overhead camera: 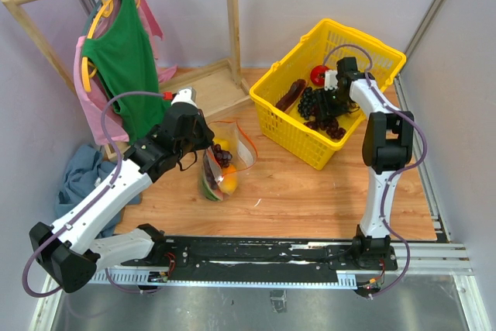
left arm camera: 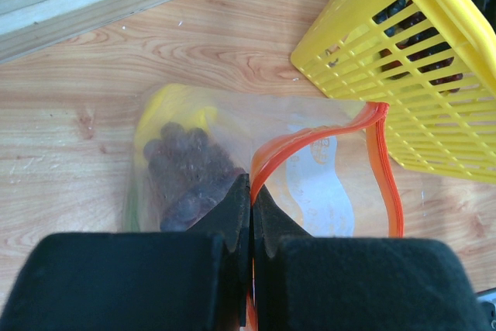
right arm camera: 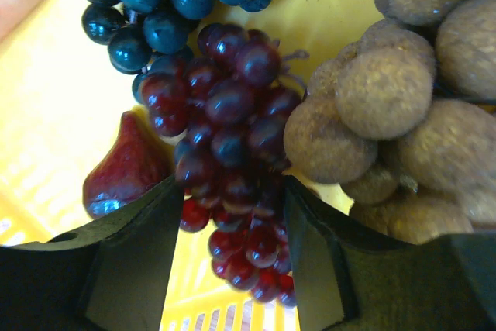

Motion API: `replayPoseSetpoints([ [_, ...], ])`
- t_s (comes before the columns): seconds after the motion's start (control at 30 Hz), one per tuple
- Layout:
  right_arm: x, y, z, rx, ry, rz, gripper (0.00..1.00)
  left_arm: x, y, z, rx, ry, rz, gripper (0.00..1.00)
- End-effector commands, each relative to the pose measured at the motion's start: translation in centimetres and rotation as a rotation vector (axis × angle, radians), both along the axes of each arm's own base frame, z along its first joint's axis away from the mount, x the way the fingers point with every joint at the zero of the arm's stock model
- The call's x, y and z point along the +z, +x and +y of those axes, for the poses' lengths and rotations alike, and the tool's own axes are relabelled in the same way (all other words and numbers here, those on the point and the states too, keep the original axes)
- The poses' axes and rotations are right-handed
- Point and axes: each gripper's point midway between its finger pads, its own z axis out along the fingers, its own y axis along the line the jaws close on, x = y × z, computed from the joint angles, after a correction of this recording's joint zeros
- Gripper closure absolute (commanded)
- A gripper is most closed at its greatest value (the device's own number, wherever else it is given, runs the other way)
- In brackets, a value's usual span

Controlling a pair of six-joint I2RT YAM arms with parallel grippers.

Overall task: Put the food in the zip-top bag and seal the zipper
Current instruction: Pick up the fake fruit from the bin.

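The desk is a pale wood-grain board, and the yellow basket stands on its far right part, turned cornerwise. Near the basket's left wall, slightly closer to the arms' bases, the clear zip-top bag rests on the wood with its red-orange mouth strip raised. Farther left of the basket, toward the back, sits the wooden base of a clothes rack. Well to the basket's left, at the desk's edge, lies a crumpled blue cloth.

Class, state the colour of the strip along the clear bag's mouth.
The zipper is red-orange, shown best in the left wrist view.
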Motion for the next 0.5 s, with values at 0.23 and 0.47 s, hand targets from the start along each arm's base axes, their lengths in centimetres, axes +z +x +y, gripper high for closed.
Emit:
replayPoseSetpoints([
  [0.23, -2.0, -1.2, 0.9, 0.035, 0.025, 0.1, 0.55, 0.2, 0.5, -0.1, 0.002, -0.008, -0.029, 1.0],
  [0.47, 2.0, -1.2, 1.6, 0.018, 0.067, 0.018, 0.94, 0.5, 0.3, 0.1, 0.006, -0.017, -0.04, 1.0],
])
